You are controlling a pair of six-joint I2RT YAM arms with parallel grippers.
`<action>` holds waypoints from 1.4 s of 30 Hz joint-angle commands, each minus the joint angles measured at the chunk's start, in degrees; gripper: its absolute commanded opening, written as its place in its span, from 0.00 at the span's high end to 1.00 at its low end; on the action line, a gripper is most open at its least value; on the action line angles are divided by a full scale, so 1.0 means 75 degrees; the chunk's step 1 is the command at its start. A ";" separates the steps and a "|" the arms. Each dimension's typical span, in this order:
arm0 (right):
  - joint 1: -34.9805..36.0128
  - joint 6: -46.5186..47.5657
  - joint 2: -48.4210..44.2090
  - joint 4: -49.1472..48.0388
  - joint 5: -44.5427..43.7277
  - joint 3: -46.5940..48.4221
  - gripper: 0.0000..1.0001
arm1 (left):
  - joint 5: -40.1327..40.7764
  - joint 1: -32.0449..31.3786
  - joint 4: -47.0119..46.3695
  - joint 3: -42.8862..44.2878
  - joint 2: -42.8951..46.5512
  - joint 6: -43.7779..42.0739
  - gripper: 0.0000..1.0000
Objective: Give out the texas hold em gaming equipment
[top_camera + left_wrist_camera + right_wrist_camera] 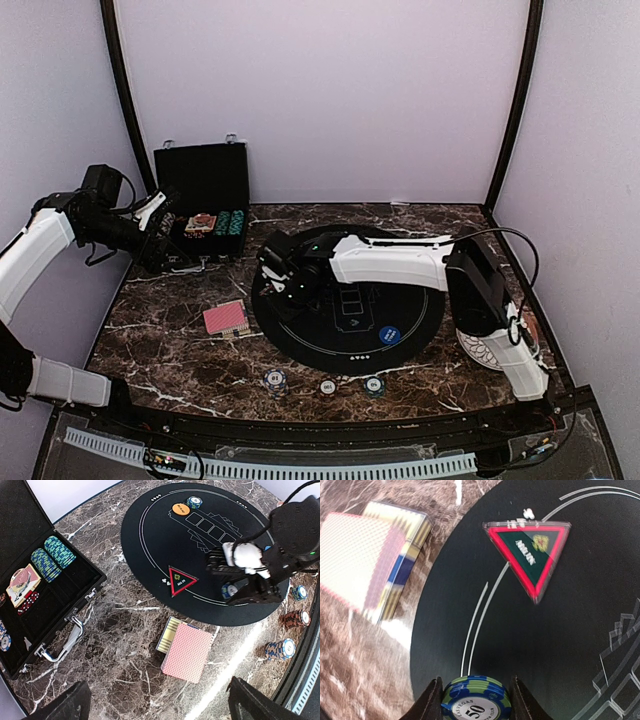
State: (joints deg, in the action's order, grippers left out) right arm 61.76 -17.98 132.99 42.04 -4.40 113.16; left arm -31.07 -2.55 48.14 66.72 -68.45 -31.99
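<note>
**Right claw pinching a chip over the mat's left edge**

From above, we are seeing the right gripper reaching over the left edge of the round black mat. The left gripper is hanging beside the open black case at the worktop's far left corner. The playing cards are lying on the marble just off the mat's left edge. Three chip stacks are sitting along the worktop's near edge.

Through the left wrist camera, we are looking down between that claw's fingers, which are standing spread wide with nothing between them. The triangle marker is lying on the mat at the edge nearest the cards. The orange button is resting towards the mat's opposite edge.

Through the right wrist camera, we are watching the right claw pinching a blue-striped chip between its pads, close to the mat's left edge. We cannot tell whether the chip is touching the mat.
</note>
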 commanded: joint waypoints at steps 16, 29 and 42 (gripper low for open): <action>-0.0431 0.0043 0.1641 -0.0344 0.0075 0.1649 0.74 | -0.0137 -0.0082 0.0161 0.0260 0.0109 0.0070 0.01; -0.0442 0.0122 0.0099 -0.0187 -0.0001 0.1225 0.37 | -0.0059 -0.0083 0.0204 0.0338 0.0080 0.0146 0.01; -0.0357 -0.0256 -0.4570 -0.0142 0.0414 -0.4491 0.32 | -0.0120 -0.0114 0.0324 0.0476 0.0066 0.0023 0.01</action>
State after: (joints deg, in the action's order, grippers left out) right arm 58.87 -17.76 105.16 38.87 -2.31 92.09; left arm -31.07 -2.92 48.90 69.36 -68.51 -31.11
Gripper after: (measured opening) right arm 0.670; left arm 0.988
